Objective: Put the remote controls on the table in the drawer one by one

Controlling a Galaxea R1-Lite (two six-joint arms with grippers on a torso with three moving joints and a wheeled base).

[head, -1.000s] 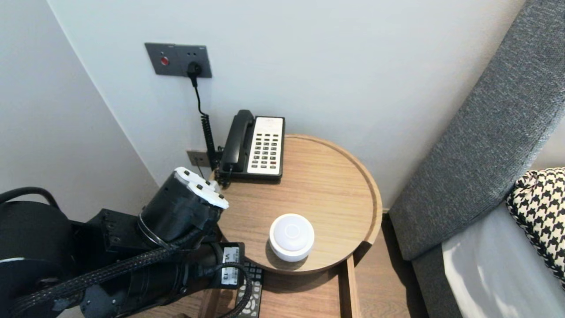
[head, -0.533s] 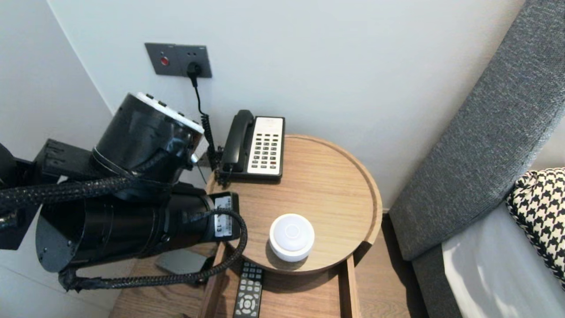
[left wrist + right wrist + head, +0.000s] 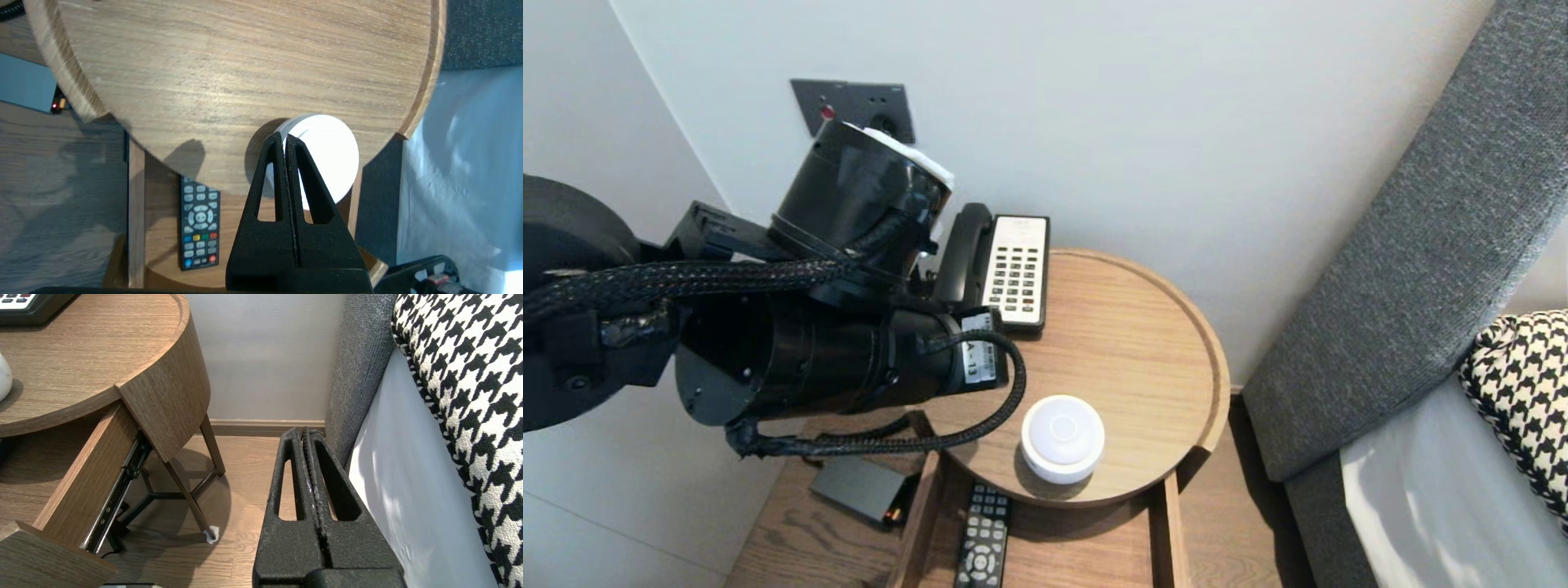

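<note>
White puck [image 3: 1063, 438] in same spot, left arm [image 3: 833, 367] now higher

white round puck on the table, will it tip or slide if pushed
The white puck is low and wide, so it would probably slide on the smooth table rather than tip. Its rounded, smooth edge may be slippery to pinch. Set on edge, it could roll.

Pale wall [image 3: 1176, 98], wood floor [image 3: 245, 465], grey headboard [image 3: 1421, 245], round side table [image 3: 1127, 343]

Matt wood table [image 3: 1131, 343] — smooth plastic puck [image 3: 1063, 437]
</note>
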